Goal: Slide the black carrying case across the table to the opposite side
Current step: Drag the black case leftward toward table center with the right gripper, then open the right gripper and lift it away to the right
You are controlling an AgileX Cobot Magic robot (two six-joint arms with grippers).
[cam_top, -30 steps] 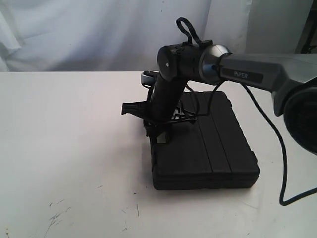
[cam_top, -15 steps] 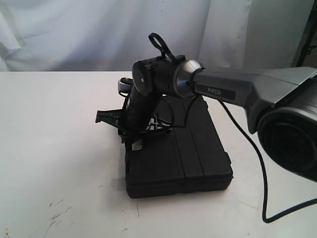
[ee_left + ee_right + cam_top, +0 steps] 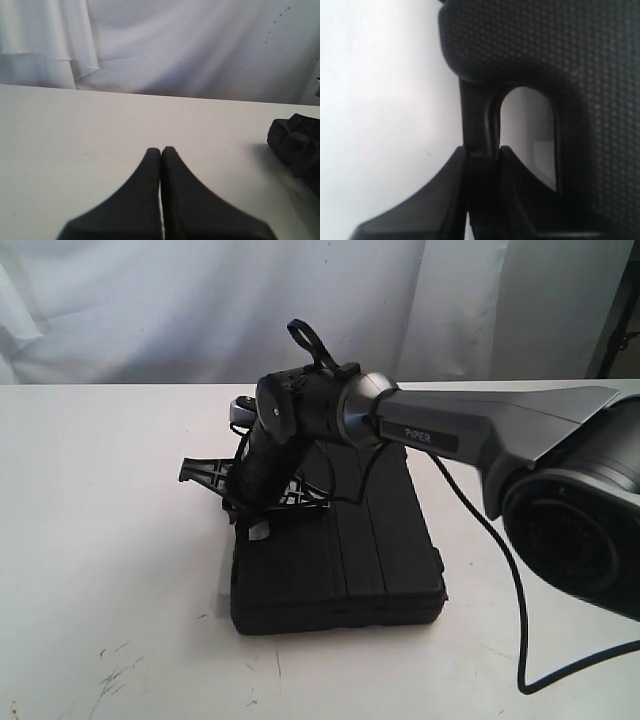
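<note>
The matte black case (image 3: 345, 565) lies flat on the white table (image 3: 110, 500), just right of the middle, ribs on top. My right gripper (image 3: 258, 525) comes down on its left edge and is shut on the handle bar. In the right wrist view the fingers (image 3: 440, 200) clamp the thin black bar of the case handle (image 3: 476, 125), with the slot opening beside it. My left gripper (image 3: 161, 150) is shut and empty, well above bare table; a corner of the case (image 3: 296, 145) shows at that view's edge.
The right arm (image 3: 480, 430) reaches in from the right, its black cable (image 3: 505, 580) hanging down to the tabletop. White curtain (image 3: 200, 300) behind the table. Dark scuffs (image 3: 115, 670) mark the near left surface.
The right gripper has dragged the case leftward across the table by its handle, roughly a tenth of the view's width. The arm has stretched further left.
</note>
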